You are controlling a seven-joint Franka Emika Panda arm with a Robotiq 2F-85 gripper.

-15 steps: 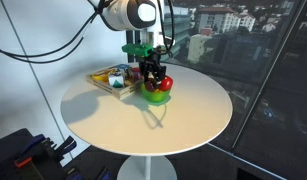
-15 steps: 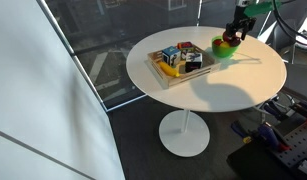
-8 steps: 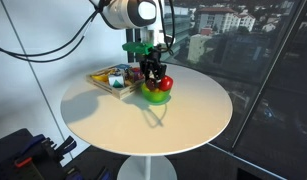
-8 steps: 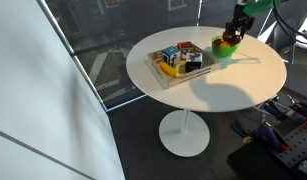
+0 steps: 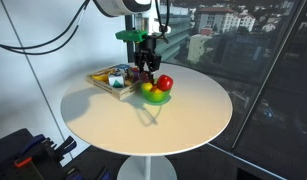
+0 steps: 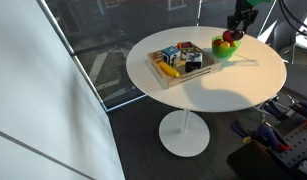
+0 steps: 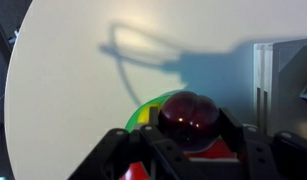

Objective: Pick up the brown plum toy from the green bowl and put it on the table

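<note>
Over the table (image 5: 143, 125), the gripper (image 5: 145, 72) had risen from the green bowl (image 5: 153, 99), fingers (image 7: 255, 150) clamped on the brown plum toy (image 7: 188, 118); placing remained.

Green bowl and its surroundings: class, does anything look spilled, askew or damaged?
Nothing stands out. The green bowl sits level on the table; the gripper holds the brown plum toy above it.

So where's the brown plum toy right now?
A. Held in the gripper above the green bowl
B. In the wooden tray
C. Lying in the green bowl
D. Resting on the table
A: the wrist view shows the brown plum toy clamped in the gripper, with the rim of the green bowl below it.
</note>
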